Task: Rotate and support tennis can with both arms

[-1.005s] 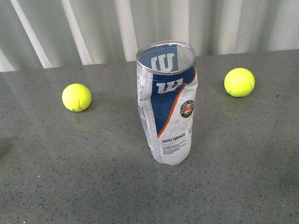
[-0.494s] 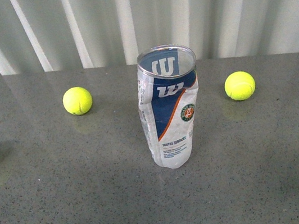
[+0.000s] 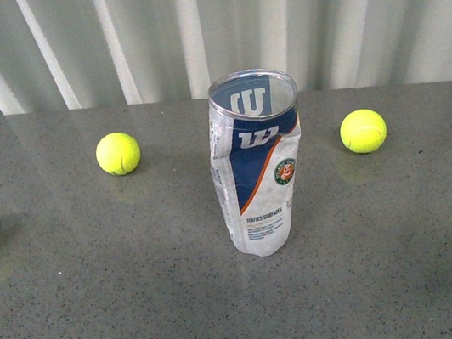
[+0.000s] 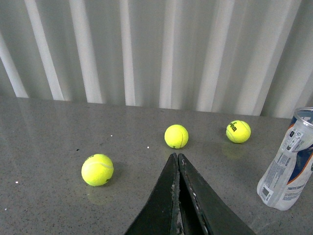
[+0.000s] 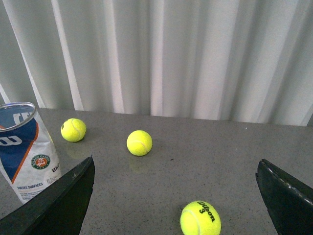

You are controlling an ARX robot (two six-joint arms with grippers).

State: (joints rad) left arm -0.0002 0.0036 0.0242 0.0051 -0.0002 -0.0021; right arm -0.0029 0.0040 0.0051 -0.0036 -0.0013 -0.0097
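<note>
Front view puts the tennis can [image 3: 258, 163] upright at frame centre, long axis vertical, untouched. My left gripper [image 4: 178, 161] is pinched closed, can at lower right; my right gripper [image 5: 176, 191] gapes wide, can at left edge, probably nearer.

Tennis can [image 3: 255, 165]: clear, white-navy label, orange stripe. Balls [image 3: 118, 153]: yellow-green. Table [image 3: 102, 309]: speckled grey. Wall [image 3: 185, 21]: pale ribbed.

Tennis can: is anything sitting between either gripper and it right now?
Nothing visible blocks either path. The tennis can stands upright on bare table; the balls lie off to the sides. The left gripper is shut, the right gripper open beside the can.
</note>
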